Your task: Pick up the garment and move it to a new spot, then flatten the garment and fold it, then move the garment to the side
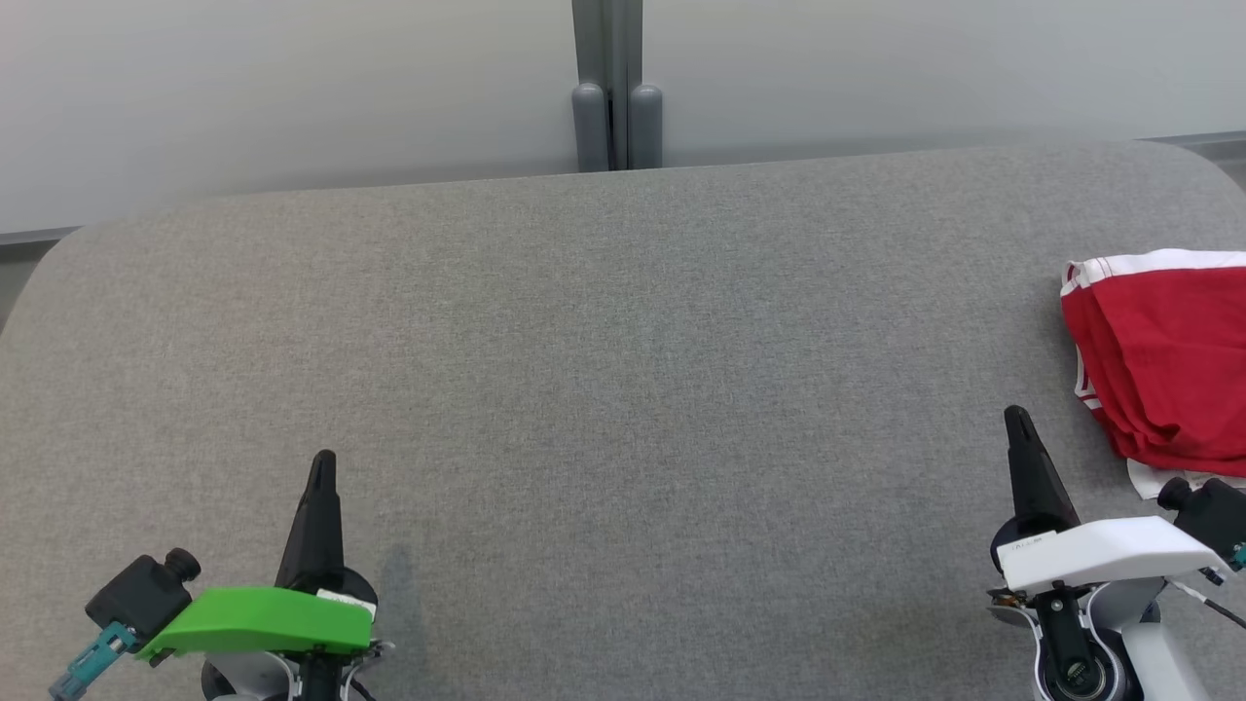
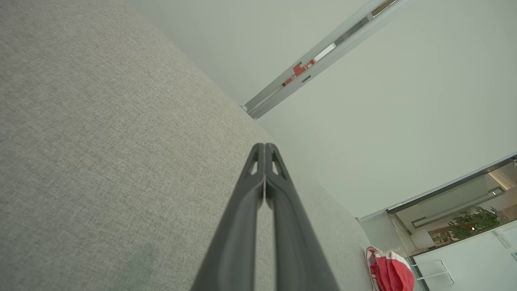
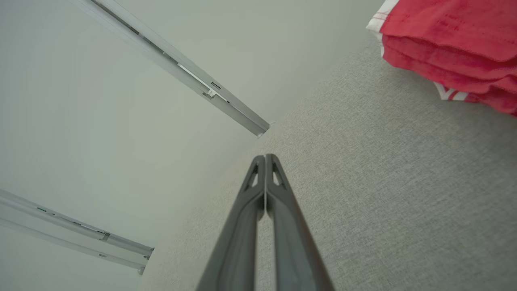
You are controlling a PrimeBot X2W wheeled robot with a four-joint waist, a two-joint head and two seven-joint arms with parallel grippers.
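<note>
In the head view, a folded red garment with white trim (image 1: 1163,360) is seen at three o'clock on the grey fabric-covered table (image 1: 623,389), cut by the frame edge. Open surface is spread from it to the rounded left corner. The left gripper (image 1: 323,462), at seven o'clock, and the right gripper (image 1: 1017,419), at four, are clenched empty. In the left wrist view the garment is seen at five o'clock. In the right wrist view it is seen at one o'clock, apart from the fingers.

The left gripper (image 1: 322,465) sat at the near left, its dark fingers pressed together and pointing toward the far side, a green cover on its wrist. The right gripper (image 1: 1014,419) sat at the near right, likewise closed and empty, under a white wrist cover.
</note>
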